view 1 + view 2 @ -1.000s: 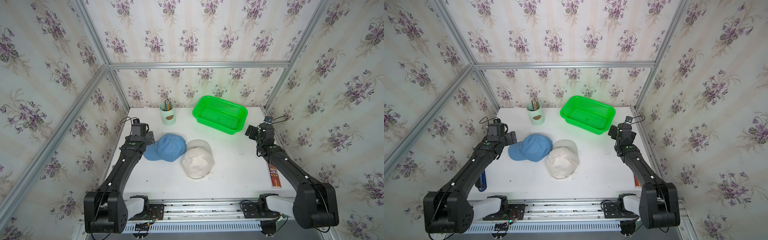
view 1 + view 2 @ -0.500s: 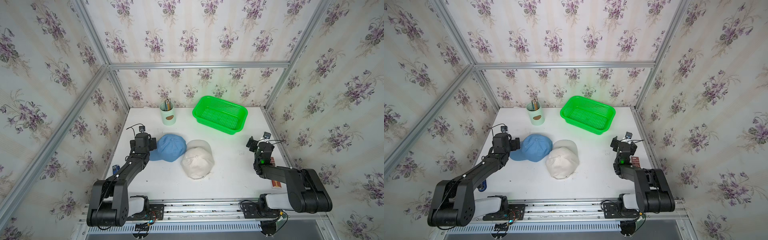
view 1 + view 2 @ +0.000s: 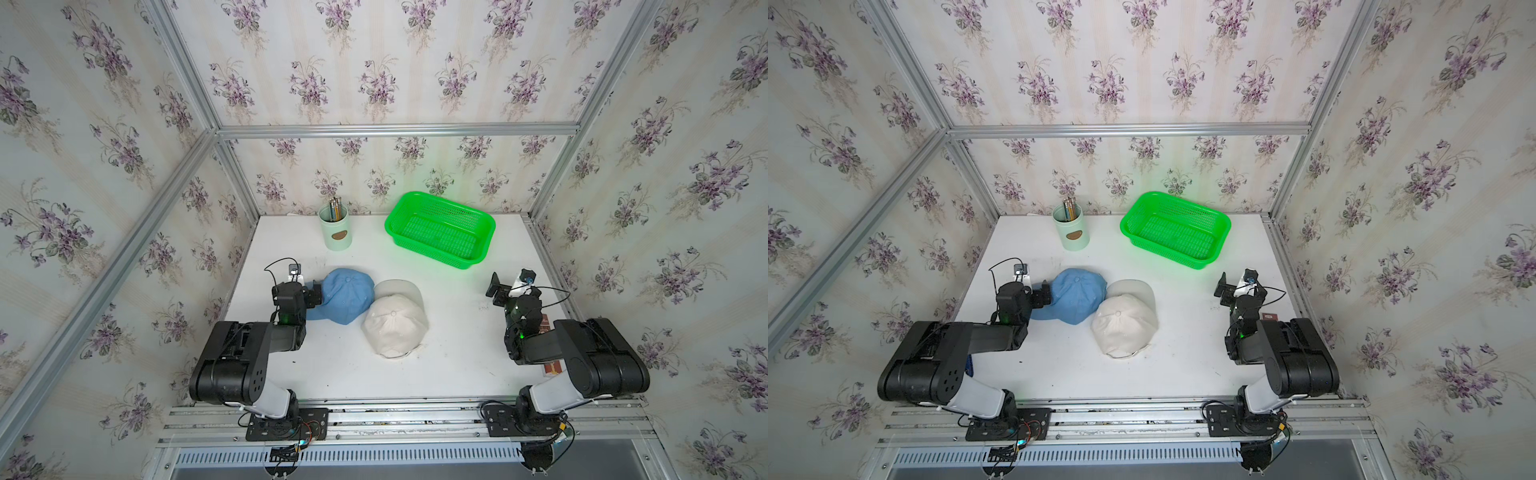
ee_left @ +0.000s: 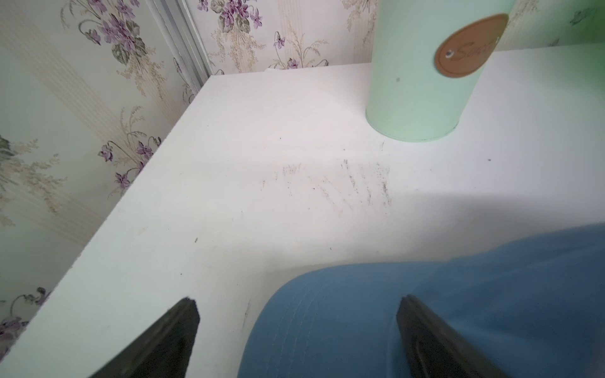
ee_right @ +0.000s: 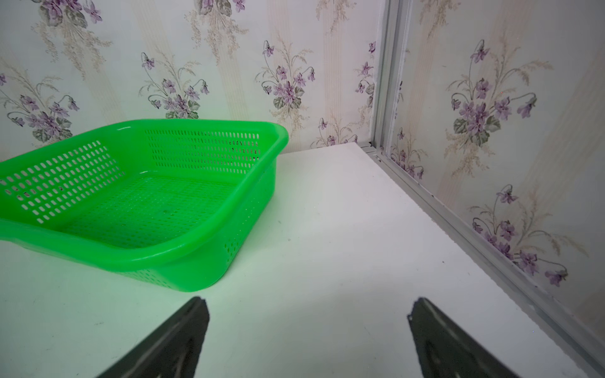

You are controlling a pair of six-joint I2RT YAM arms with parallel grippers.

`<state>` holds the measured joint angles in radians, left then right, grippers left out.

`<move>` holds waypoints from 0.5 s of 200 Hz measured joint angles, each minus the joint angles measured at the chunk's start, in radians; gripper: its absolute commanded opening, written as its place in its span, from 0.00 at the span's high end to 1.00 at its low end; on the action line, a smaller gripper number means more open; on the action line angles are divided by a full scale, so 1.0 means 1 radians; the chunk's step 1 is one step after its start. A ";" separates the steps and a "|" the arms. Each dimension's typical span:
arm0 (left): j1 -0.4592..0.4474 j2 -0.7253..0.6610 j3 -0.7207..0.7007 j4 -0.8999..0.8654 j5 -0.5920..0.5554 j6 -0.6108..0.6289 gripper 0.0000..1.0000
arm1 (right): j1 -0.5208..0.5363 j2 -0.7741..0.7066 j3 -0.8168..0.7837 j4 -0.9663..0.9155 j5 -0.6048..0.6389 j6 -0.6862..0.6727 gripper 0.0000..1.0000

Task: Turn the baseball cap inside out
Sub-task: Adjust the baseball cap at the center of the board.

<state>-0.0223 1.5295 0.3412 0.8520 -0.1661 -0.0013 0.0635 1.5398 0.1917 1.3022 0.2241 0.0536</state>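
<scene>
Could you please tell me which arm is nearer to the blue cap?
Left. The left arm's open jaws straddle the blue cap's edge; the right arm sits across the table, past the white cap, its open jaws near the green basket.

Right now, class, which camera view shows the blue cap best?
A top view: the blue cap lies nearly whole, crown up, beside the white cap; both top views show this. The left wrist view shows only a close, cropped part. The right wrist view misses it.
</scene>
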 measured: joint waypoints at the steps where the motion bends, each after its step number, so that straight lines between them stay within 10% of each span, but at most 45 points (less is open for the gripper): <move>1: 0.000 -0.001 -0.002 0.002 -0.001 0.000 0.01 | 0.000 0.000 0.000 0.001 0.000 -0.001 0.00; 49: 0.003 -0.095 -0.020 0.035 -0.035 -0.011 0.01 | 0.001 0.000 0.000 0.010 -0.001 -0.005 0.00; 100: 0.145 -0.238 0.259 -0.421 -0.110 -0.138 0.01 | 0.001 0.000 0.000 0.010 -0.001 -0.006 0.00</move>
<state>0.1230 1.2915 0.5999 0.4309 -0.2764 -0.1398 0.0643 1.5402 0.1921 1.3117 0.2230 0.0479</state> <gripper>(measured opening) 0.990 0.998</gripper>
